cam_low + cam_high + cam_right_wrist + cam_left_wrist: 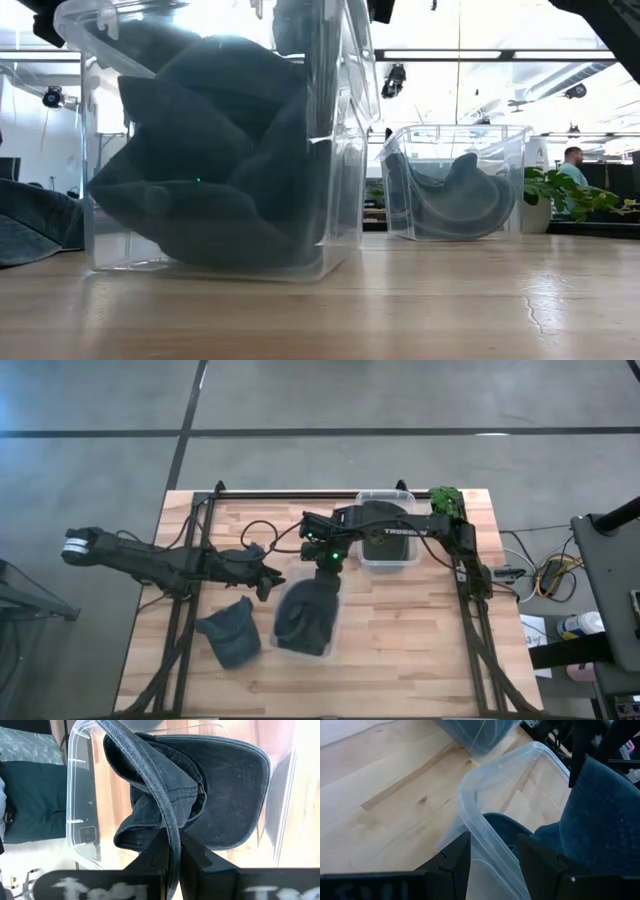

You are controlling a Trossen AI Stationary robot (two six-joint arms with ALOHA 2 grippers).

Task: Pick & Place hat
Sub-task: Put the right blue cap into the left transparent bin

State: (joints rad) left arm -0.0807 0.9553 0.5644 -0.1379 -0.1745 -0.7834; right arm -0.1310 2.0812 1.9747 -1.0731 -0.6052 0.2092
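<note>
Clamped jaws: our right gripper [172,851] pinches a hat [200,795] brim over the bin [306,618].
Our left gripper's [492,852] fingers straddle that bin's wall, spread.

both grippers [172,851] [492,852] mid-table, right clamped

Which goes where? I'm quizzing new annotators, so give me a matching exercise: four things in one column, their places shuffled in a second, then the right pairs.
Things:
1. loose hat
2. plant
3. right gripper
4. left gripper

Places:
A. open, astride the near bin rim
B. shut on the dark hat, at the near bin
C. table's far right corner
D. lying on the table, left of the near bin

Pairs: 1-D, 2-C, 3-B, 4-A
</note>
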